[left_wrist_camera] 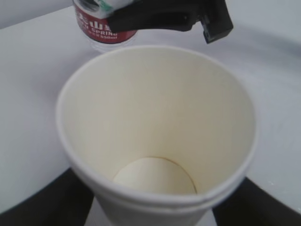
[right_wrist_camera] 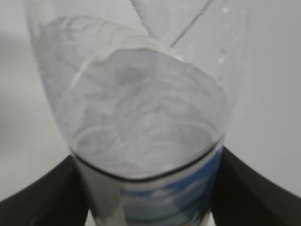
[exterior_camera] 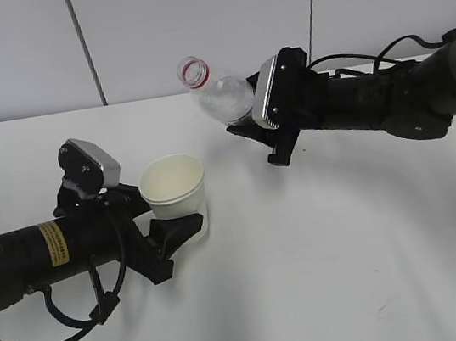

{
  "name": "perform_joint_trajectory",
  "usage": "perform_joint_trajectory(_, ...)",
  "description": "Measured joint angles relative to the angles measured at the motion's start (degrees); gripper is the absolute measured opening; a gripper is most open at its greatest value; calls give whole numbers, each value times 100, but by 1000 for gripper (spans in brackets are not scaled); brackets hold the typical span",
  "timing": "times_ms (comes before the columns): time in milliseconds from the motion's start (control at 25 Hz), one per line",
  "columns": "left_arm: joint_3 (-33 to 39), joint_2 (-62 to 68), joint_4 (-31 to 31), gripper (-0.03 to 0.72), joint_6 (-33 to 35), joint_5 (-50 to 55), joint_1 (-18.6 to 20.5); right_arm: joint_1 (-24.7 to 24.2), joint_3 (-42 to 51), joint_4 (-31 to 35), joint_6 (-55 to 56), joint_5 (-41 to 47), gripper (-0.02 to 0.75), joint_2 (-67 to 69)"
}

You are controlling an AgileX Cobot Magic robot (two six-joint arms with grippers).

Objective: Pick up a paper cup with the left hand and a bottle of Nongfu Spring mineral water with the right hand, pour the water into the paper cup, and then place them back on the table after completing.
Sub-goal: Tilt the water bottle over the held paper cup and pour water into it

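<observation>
— What's around, anything in the way?
— Wide plain white tabletop [exterior_camera: 330, 275], grey panelled wall [exterior_camera: 214, 18] behind. Nothing lies between the arms.
— Count?
— One white paper cup [exterior_camera: 174, 187], one clear plastic bottle with a red-ringed neck [exterior_camera: 218, 92], uncapped.
— Contents?
— Cup looks dry inside. Water [right_wrist_camera: 141, 136] sits in the tilted bottle.
— Grips?
— Left hand [exterior_camera: 186, 225] clasps the cup; right hand [exterior_camera: 257, 136] grasps the bottle, raised above the table, up and right of the cup.

A pale grey panelled wall [exterior_camera: 189, 22] stands behind the scene. Two thin dark seams [exterior_camera: 83, 46] run down it, one at the left and one slanting at the right, dividing it into wide panels.
</observation>
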Motion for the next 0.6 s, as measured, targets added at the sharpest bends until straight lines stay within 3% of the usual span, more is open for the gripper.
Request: perform_joint_trajectory(600, -1, 0, 489, 460, -4, 0, 0, 149, 0, 97, -2108, 10, 496, 49)
